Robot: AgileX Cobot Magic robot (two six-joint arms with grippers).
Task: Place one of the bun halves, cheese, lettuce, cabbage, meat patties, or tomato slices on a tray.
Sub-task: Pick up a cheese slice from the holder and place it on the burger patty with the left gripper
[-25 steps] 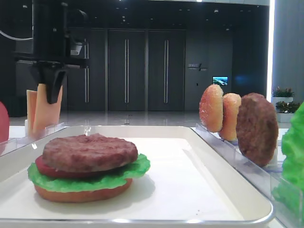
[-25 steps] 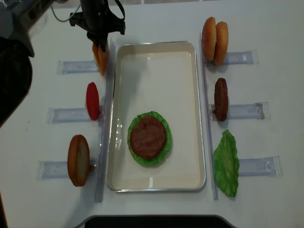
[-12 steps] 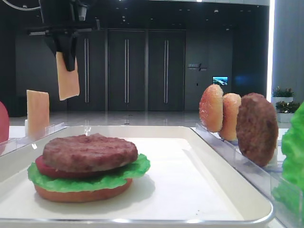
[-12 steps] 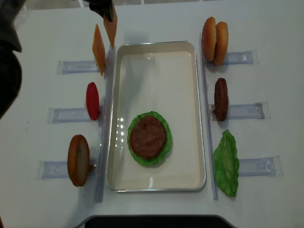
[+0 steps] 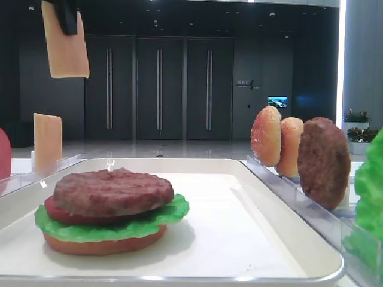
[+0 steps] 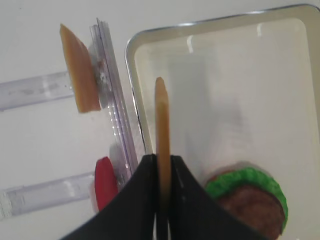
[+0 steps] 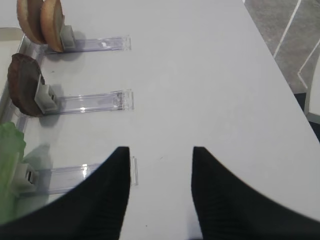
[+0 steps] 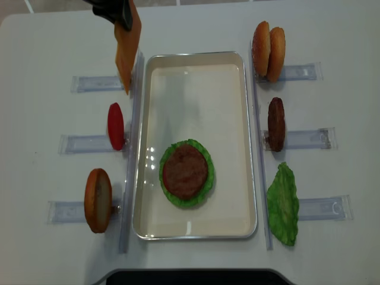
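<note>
My left gripper is shut on the upper edge of a pale orange cheese slice, which hangs edge-on above the left rim of the white tray. From the front the cheese hangs high in the air. From overhead the cheese is at the tray's far left corner. A second cheese slice stands in its clear rack. On the tray lies a stack of bun half, lettuce, tomato and meat patty. My right gripper is open over bare table, holding nothing.
Left of the tray stand a tomato slice and a bun half in clear racks. On the right, two bun halves, a meat patty and a lettuce leaf stand in theirs. A clear rack lies near the right gripper.
The left gripper has risen with one cheese slice, lifting it out of the rack and carrying it slightly towards the tray. The other slice stays in the rack.
</note>
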